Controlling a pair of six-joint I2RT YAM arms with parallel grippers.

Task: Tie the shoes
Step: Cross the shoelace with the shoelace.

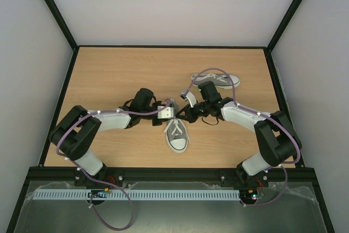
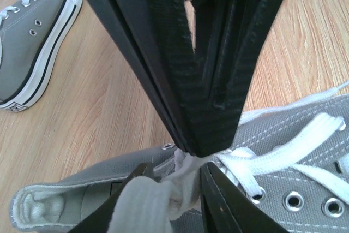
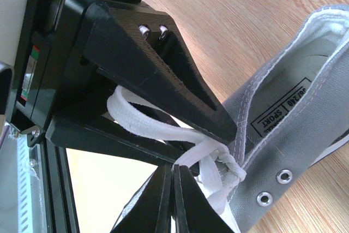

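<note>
One grey shoe (image 1: 177, 136) stands upright near the table's front, toe towards me. The other shoe (image 1: 221, 81) lies on its side at the far right. Both grippers meet over the near shoe's laces. My left gripper (image 1: 174, 114) (image 2: 174, 189) is closing on a thick white lace loop (image 2: 142, 205) at the knot. My right gripper (image 1: 184, 115) (image 3: 173, 184) is shut on another lace strand, which comes out at its tips beside the knot (image 3: 223, 162). The near shoe (image 3: 294, 129) fills the right of the right wrist view. The right fingers (image 2: 207, 80) block much of the left wrist view.
The wooden table (image 1: 109, 80) is walled by a black frame and pale panels. The far shoe also shows in the left wrist view (image 2: 27, 42) at the upper left. A white slotted rail (image 1: 163, 195) runs along the front by the arm bases.
</note>
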